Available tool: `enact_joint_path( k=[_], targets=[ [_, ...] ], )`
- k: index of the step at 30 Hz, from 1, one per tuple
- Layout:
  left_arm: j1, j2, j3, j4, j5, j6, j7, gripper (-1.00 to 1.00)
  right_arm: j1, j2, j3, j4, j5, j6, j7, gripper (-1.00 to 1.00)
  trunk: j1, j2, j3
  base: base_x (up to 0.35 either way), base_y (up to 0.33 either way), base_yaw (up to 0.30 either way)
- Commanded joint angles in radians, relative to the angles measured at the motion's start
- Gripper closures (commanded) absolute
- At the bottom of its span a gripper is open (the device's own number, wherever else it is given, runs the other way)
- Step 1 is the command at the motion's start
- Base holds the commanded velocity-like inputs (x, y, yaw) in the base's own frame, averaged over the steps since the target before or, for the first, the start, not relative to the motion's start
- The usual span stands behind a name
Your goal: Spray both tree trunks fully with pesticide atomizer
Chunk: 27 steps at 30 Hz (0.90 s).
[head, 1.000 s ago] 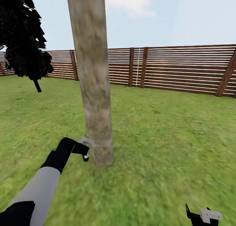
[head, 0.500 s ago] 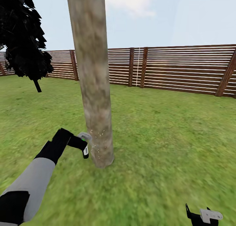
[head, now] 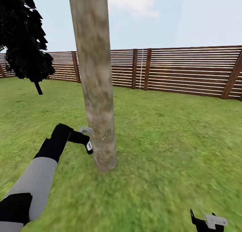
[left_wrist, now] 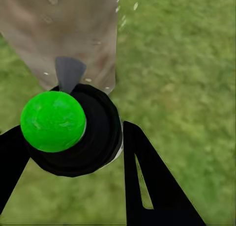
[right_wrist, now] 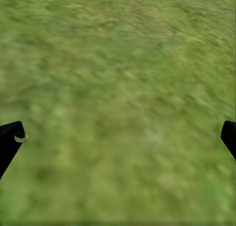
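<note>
Left hand [head: 85,141]: clenched on the atomizer [left_wrist: 69,127], green cap toward the wrist, nozzle aimed forward. Tree trunk [head: 95,90]: upright, just beyond the nozzle, low bark flecked with droplets. Right hand [right_wrist: 118,132]: released, held well apart over grass [right_wrist: 123,64].

You have bright, even daylight under a pale hazy sky [head: 174,16], with no glare and hardly any cast shadows. The grass [head: 168,151] smears into soft blur toward the lower edge of your head view. Both wrist views are soft: the trunk [left_wrist: 64,34] and the lawn lack crisp detail.
</note>
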Motion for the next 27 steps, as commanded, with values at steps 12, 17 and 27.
enact_joint_path(
  k=[12,17,27],
  targets=[
    [0.062,-0.015,-0.074,0.027,-0.001,-0.007,0.004,1.0,0.0,0.0,0.0,0.0,0.001,0.0,0.002,-1.0,0.0,0.0,0.0,0.0,0.0,0.0],
    [0.154,0.03,-0.073,0.071,-0.006,-0.018,0.015,1.0,0.0,-0.001,0.0,0.0,0.002,0.0,0.003,-1.0,0.0,0.0,0.0,0.0,0.0,0.0],
    [0.183,-0.018,0.113,0.099,0.002,-0.07,0.221,1.0,0.0,-0.002,0.0,0.0,0.003,0.0,0.002,-1.0,0.0,0.0,0.0,0.0,0.0,0.0]
  ],
)
